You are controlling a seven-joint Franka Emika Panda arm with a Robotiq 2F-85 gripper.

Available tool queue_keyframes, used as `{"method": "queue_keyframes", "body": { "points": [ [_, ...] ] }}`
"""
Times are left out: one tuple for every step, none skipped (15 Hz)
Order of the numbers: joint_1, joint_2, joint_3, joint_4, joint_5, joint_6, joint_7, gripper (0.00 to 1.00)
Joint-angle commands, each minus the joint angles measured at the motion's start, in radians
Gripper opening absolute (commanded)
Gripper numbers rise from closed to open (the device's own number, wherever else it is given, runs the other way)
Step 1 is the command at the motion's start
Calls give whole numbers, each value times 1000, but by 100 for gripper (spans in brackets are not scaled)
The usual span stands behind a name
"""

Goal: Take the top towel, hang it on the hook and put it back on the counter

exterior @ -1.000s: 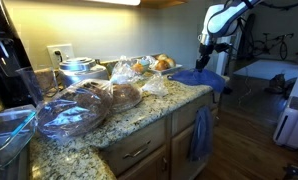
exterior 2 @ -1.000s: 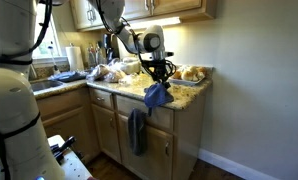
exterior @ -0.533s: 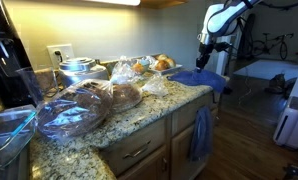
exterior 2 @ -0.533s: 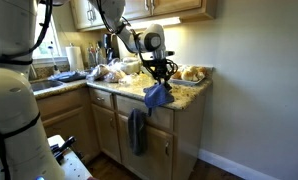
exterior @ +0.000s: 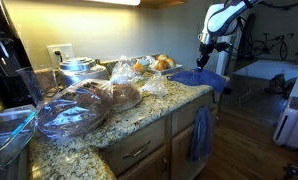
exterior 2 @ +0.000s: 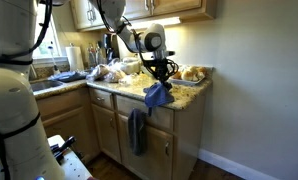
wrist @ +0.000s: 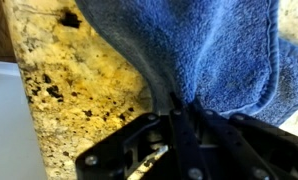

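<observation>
A robot arm's pincer [wrist: 177, 108] points down at the corner of the counter [exterior: 139, 118]. Its fingers are pressed together, nipping a raised fold of the top towel [wrist: 214, 50]. The bright blue cloth spreads directly beneath and ahead of the pincer over speckled granite. In an exterior view one part droops past the counter's edge under the pincer. Lower down, below the pincer, a duller grey-blue towel [exterior 2: 137, 130] hangs on the cabinet front. Bagged bread [exterior: 74, 108] lies on the counter, well apart from the pincer.
</observation>
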Motion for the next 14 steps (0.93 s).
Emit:
{"method": "queue_keyframes", "body": {
  "points": [
    [-16, -28, 8, -18, 9, -3, -38, 7],
    [-14, -35, 6, -20, 2, -6, -37, 7],
    [-13, -45, 10, -22, 3, -13, -47, 7],
    [-11, -53, 11, -25, 0, -13, -52, 7],
    [-11, -66, 17, -30, 6, -12, -69, 7],
    [-8, -77, 20, -33, 2, -12, -76, 7],
    [-9, -89, 28, -36, 9, -9, -98, 7],
    [-7, -99, 30, -37, 7, -11, -106, 7],
    [-5, -110, 35, -38, 8, -15, -117, 7],
    [-3, -119, 38, -38, 4, -15, -124, 7],
    [-2, -126, 41, -36, 6, -19, -133, 7],
    [-1, -133, 43, -35, 4, -20, -137, 7],
    [1, -140, 44, -35, 1, -19, -138, 7],
    [2, -149, 44, -37, 0, -20, -138, 7]
  ]
}}
